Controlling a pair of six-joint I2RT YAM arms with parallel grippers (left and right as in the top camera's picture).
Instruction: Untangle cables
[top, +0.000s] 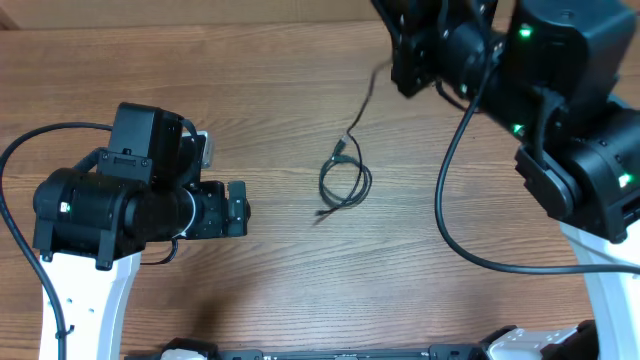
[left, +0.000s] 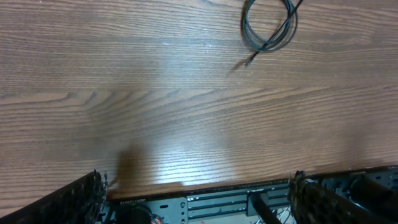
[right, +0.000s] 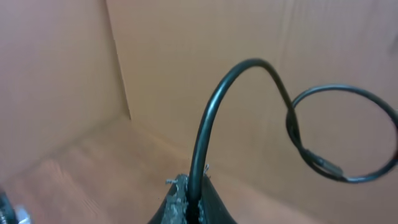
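Note:
A thin black cable (top: 345, 185) lies on the wooden table as a small loop, with a plug end (top: 340, 150) above it and a loose tip (top: 322, 213) below. One strand rises up and to the right into my right gripper (top: 398, 70), which hangs above the table's far side. In the right wrist view that gripper (right: 196, 202) is shut on the cable (right: 211, 112), which arches up and curls into a loop (right: 345, 134). My left gripper (top: 240, 205) stands open and empty, left of the loop. The left wrist view has its fingers (left: 81, 199) wide apart and the cable loop (left: 268, 28) far ahead.
A thick black arm wire (top: 450, 200) sags over the table right of the loop. Brown cardboard walls (right: 62, 74) stand beyond the table's far side. The table's front edge with a metal rail (left: 205, 202) lies under my left gripper.

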